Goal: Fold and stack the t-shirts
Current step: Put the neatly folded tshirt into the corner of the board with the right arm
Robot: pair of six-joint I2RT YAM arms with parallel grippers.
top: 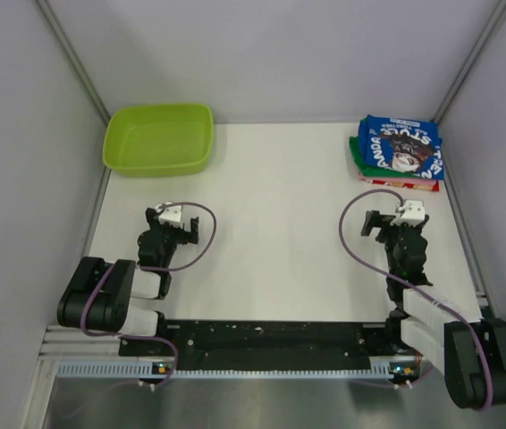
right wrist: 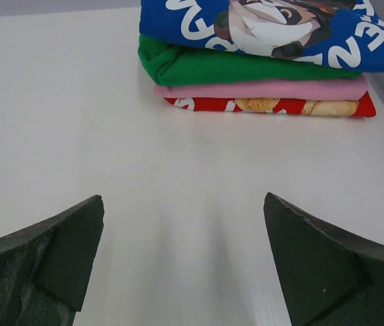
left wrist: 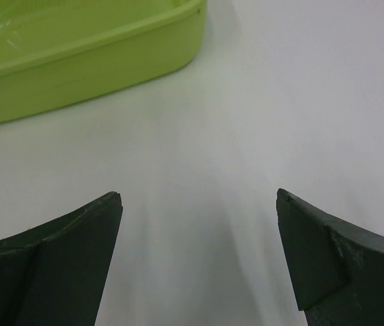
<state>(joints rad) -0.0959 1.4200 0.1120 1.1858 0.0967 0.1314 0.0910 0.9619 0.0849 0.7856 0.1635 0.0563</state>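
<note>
A stack of folded t-shirts stands at the back right of the table. The royal-blue panda shirt (top: 402,147) lies on top. In the right wrist view the blue shirt (right wrist: 273,24) sits over a green shirt (right wrist: 233,66), a pink shirt (right wrist: 260,89) and a red shirt (right wrist: 273,106). My right gripper (top: 394,217) is open and empty, a little in front of the stack (right wrist: 184,204). My left gripper (top: 169,217) is open and empty over bare table (left wrist: 199,204), near the left middle.
A lime-green plastic tub (top: 159,138) stands at the back left; its side shows in the left wrist view (left wrist: 83,58). Grey walls close in the white table (top: 280,232) on three sides. A black rail (top: 271,340) runs along the near edge.
</note>
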